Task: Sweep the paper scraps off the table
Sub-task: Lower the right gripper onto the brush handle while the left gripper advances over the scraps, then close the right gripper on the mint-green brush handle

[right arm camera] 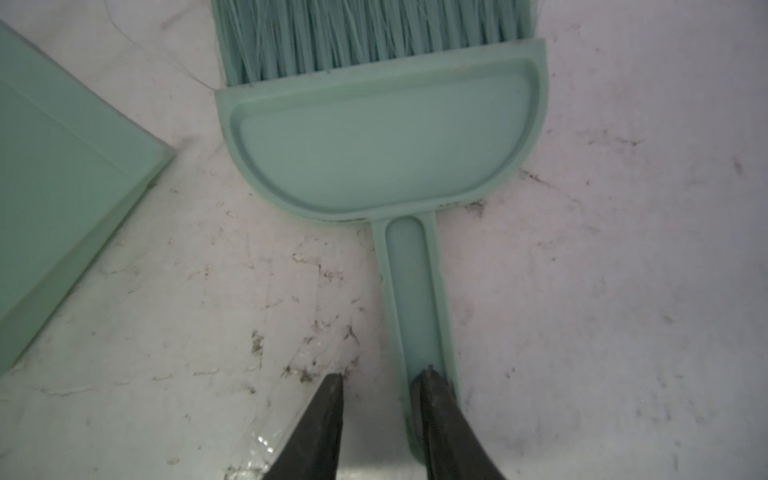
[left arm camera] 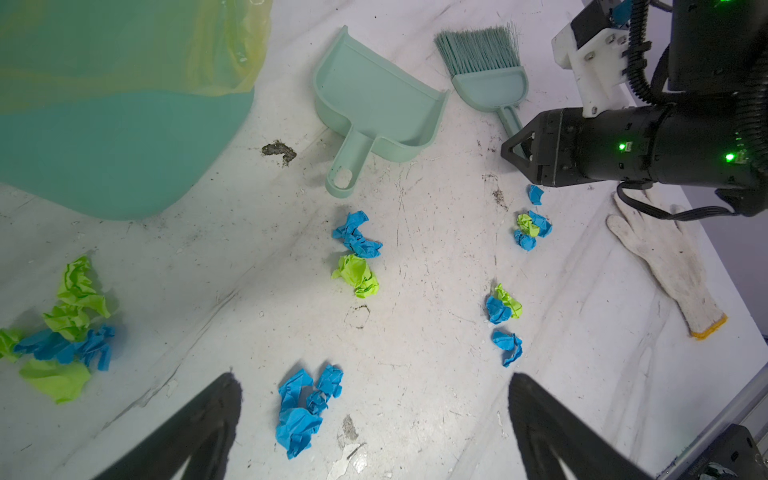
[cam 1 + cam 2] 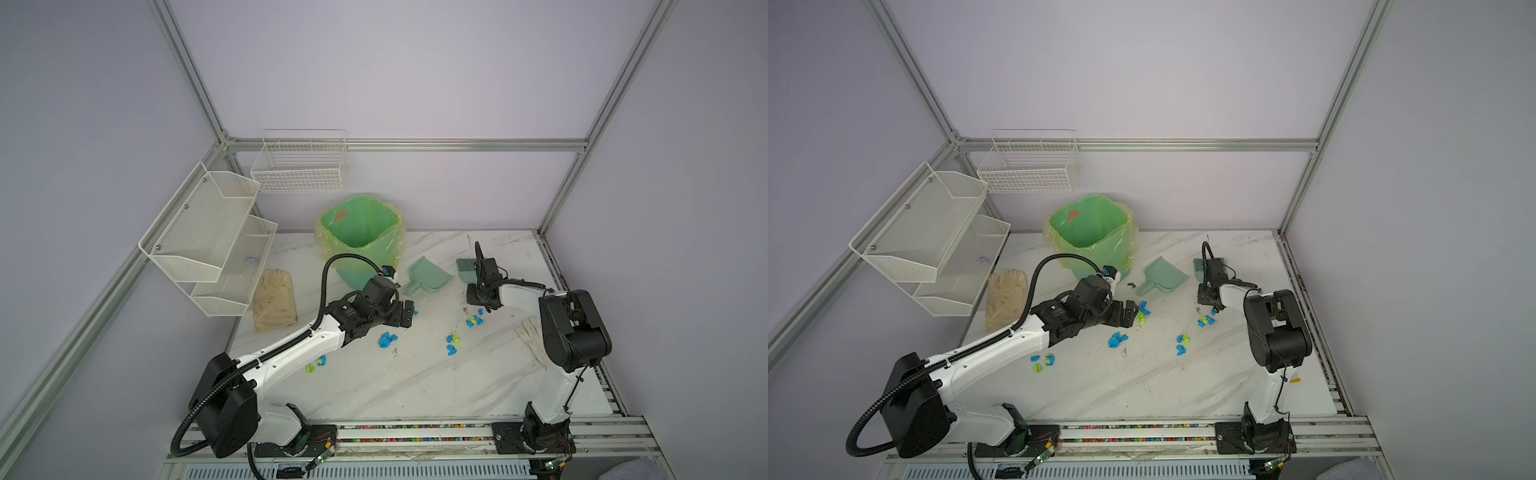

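1. The left pincer [image 2: 374, 378], at the lower edge of its wrist view, stands wide apart and released, gripping nothing. A blue wad [image 2: 299, 415] lies on the desk well below its fingers [image 2: 199, 419].
2. The paper scraps [image 3: 386, 340], small wrinkly wads of bright blue and lime green, lie clustered across the centre of both top views on the white, grey-veined, scuffed desk [image 3: 415, 386].
3. A smooth mint plastic dustpan [image 3: 430, 276] lies above centre.
4. Right of it, the right pincer [image 1: 381, 374] is narrowly parted, with one fingertip [image 1: 432, 395] on the handle of a flat-lying mint brush [image 1: 382, 137], not clamped.
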Robot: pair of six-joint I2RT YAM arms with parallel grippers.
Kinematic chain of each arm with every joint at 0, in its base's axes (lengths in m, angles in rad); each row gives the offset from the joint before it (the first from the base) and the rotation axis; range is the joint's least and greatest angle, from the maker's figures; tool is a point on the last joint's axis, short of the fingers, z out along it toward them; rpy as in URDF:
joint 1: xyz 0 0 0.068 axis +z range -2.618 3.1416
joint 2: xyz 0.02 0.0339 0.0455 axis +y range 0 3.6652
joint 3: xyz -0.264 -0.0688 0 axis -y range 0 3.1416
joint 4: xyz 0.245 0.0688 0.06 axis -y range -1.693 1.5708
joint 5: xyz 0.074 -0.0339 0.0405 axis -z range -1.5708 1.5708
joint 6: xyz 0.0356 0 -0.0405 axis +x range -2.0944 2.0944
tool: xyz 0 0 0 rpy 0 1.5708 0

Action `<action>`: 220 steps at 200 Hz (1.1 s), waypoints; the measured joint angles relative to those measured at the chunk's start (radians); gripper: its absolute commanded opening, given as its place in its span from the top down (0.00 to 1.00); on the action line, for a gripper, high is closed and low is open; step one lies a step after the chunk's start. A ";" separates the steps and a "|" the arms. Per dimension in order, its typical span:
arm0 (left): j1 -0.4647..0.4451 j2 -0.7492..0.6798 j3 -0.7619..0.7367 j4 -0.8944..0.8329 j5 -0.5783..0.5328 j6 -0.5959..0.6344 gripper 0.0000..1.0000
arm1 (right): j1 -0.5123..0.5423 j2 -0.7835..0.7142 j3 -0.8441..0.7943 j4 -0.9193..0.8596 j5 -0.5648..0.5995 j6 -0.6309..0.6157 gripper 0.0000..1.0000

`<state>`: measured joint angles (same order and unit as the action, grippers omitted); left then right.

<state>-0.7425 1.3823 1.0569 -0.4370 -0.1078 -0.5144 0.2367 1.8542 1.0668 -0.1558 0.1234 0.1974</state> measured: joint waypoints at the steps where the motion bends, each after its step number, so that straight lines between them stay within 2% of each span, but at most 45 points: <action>1: 0.000 0.000 0.000 0.000 0.000 0.000 0.00 | 0.000 0.000 0.000 0.000 0.000 0.000 0.65; 92: 0.000 0.005 0.011 -0.006 -0.005 0.000 0.00 | 0.000 -0.057 0.040 -0.010 -0.015 0.004 0.61; 220: 0.000 0.005 0.011 -0.007 -0.007 0.000 0.00 | -0.002 0.005 0.048 -0.013 0.059 0.003 0.60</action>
<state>-0.7425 1.3872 1.0679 -0.4438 -0.1150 -0.5148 0.2348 1.8595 1.1145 -0.1692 0.1822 0.2005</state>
